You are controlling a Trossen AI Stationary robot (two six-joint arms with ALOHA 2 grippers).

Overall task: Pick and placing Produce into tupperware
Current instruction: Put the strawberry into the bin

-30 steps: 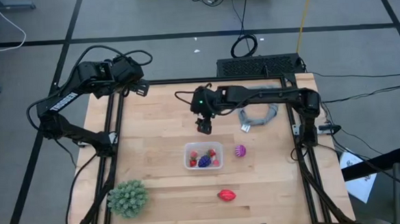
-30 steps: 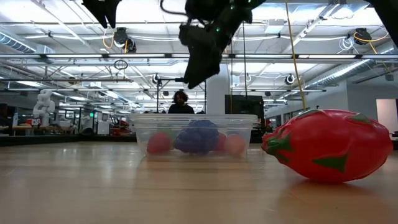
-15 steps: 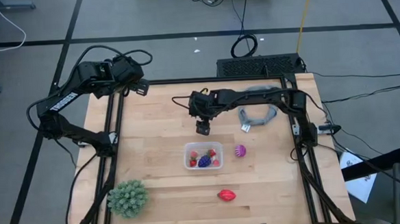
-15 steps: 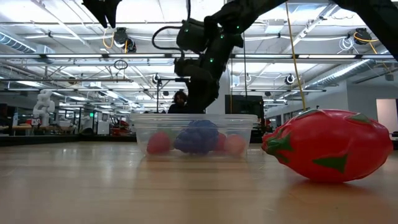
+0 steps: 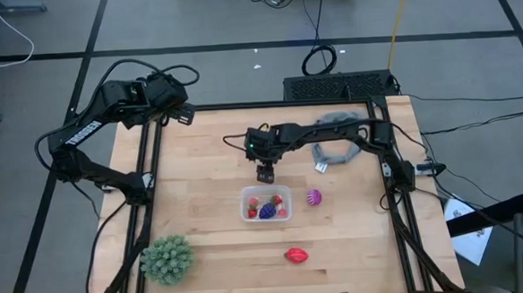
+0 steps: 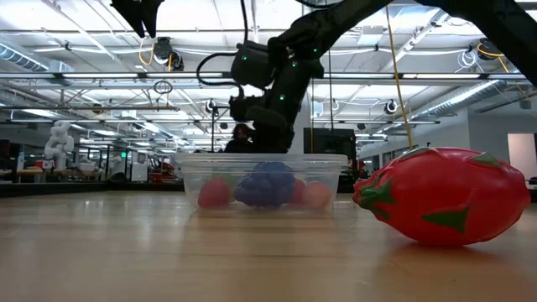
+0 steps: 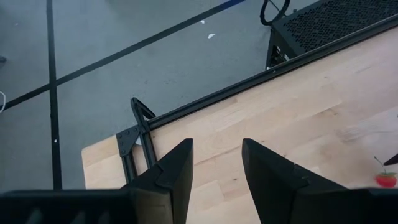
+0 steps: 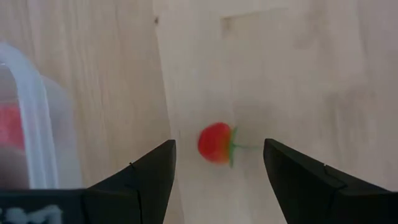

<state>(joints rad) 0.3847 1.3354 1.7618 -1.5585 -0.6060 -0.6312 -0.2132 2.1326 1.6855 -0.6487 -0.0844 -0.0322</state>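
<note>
The clear tupperware (image 5: 266, 204) sits mid-table and holds small red berries and a dark purple fruit (image 6: 265, 184). A magenta fruit (image 5: 313, 197) lies on the wood just right of it, and the larger red oval (image 5: 295, 254) lies nearer the near edge. My right gripper (image 5: 265, 173) points down just beyond the tub's far side, open. Its fingers stand on either side of a tiny red berry (image 8: 216, 144) lying on the table, without touching it. My left gripper (image 7: 214, 168) waits open over the far left corner.
A big green spiky ball (image 5: 167, 259) stands near the near left corner. A grey cloth ring (image 5: 338, 149) lies at the far right, under the right arm. The tub's rim (image 8: 31, 106) is close beside the berry. A person shows in the room behind (image 6: 243, 138).
My right gripper has come down toward the table behind the tub's far side and shifted slightly toward the near edge, its wrist dropping with it. The fruits and the tub have stayed where they were.
</note>
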